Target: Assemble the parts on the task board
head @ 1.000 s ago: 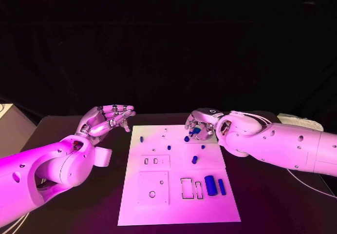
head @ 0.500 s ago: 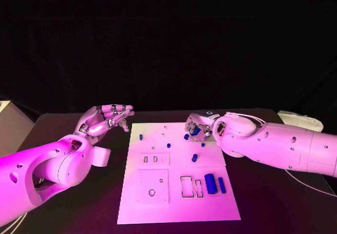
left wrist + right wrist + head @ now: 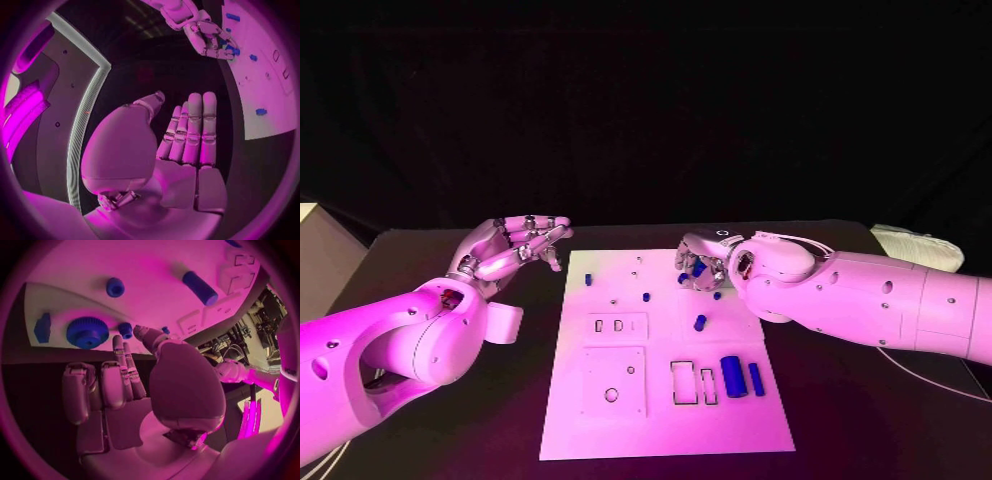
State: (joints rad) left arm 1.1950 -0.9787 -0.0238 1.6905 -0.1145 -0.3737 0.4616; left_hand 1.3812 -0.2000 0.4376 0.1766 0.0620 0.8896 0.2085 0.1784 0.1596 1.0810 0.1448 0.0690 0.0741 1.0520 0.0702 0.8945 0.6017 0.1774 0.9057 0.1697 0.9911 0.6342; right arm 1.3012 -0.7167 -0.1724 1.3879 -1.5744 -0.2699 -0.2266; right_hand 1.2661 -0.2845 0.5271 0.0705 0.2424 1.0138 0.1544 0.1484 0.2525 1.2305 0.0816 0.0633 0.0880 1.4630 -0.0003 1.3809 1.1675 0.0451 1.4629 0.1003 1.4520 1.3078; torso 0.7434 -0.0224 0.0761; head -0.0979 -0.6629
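The white task board lies in the middle of the table. My right hand hovers over its far right part. A round blue toothed part lies on the board beside that hand's fingers. A small blue peg stands between its thumb and a fingertip; I cannot tell whether they grip it. More blue pegs stand on the board, and a thick blue cylinder lies near its right edge. My left hand hangs left of the board's far corner, fingers partly bent, holding nothing.
Rectangular slots and square plates mark the board's near half. A pale box stands at the table's far left edge. A white object lies at the far right. Bare black table flanks the board.
My right hand has crept a little to the left over the board's far part. The left hand has kept its place.
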